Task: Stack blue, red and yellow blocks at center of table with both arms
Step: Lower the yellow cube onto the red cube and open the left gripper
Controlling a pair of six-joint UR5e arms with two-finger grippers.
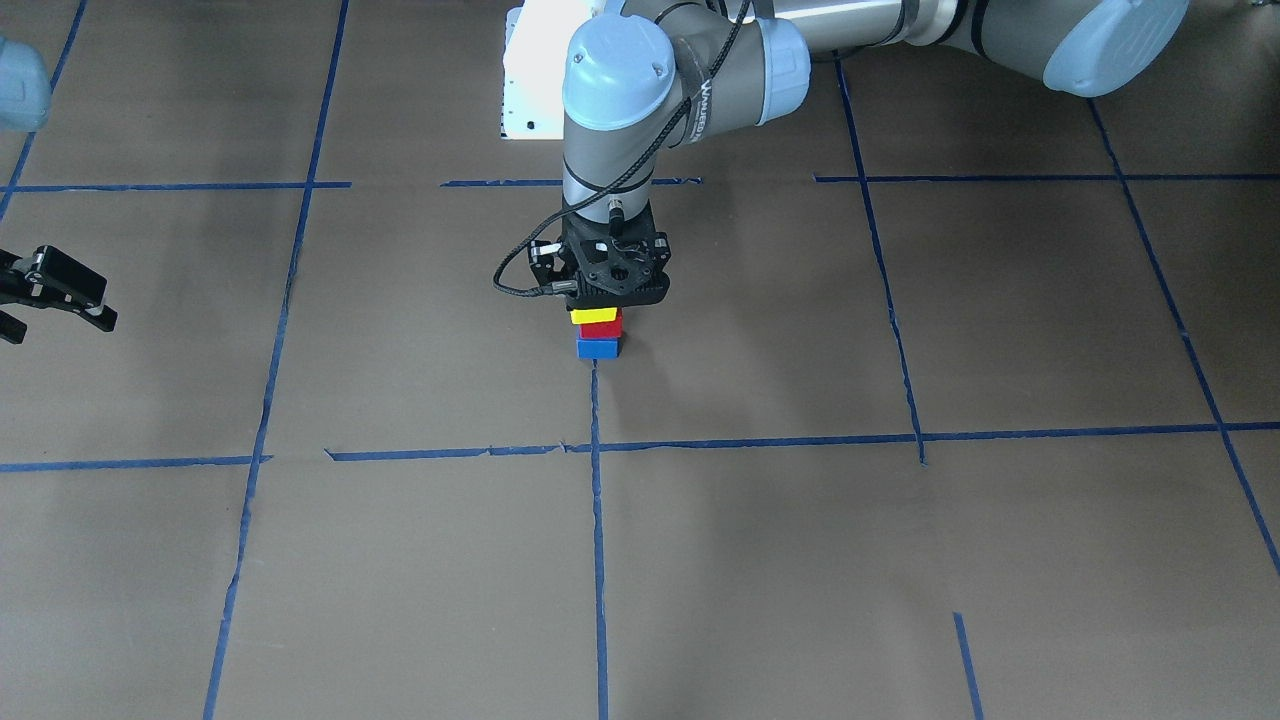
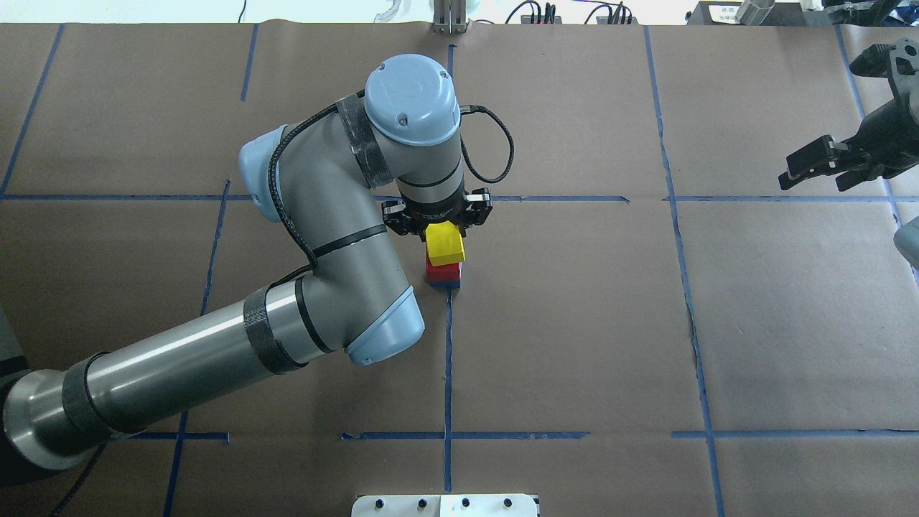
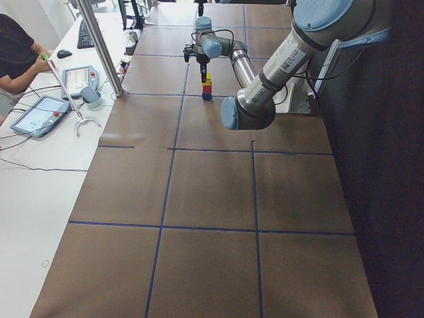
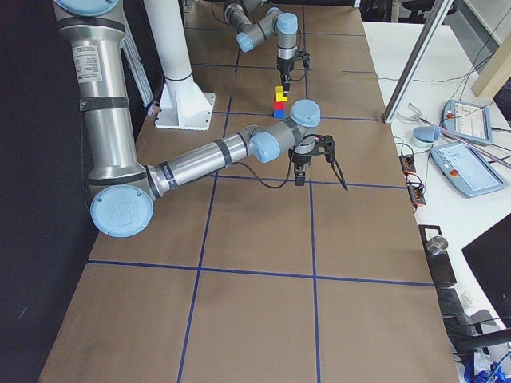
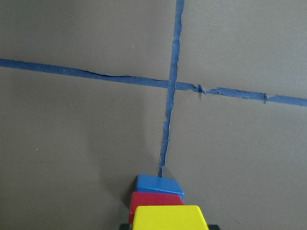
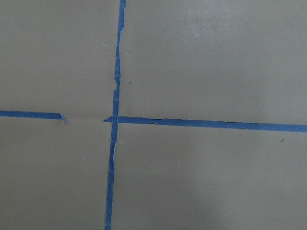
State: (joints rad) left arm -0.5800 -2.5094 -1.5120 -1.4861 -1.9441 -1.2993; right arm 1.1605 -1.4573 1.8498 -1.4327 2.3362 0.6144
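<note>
Left jaws at stack top, right jaws out of play.
My left gripper [image 2: 438, 219] is narrowed onto the small yellow block [image 2: 445, 244], which sits between my jaws, directly above the red block [image 2: 444, 271] and blue block [image 1: 598, 348]; my right gripper [image 2: 818, 169] is spread wide, well apart.

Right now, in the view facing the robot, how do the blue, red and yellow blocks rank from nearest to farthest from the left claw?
From the left claw:
1. Yellow block, on top, directly under the claw.
2. Red block, in the middle.
3. Blue block, at the bottom.
</note>
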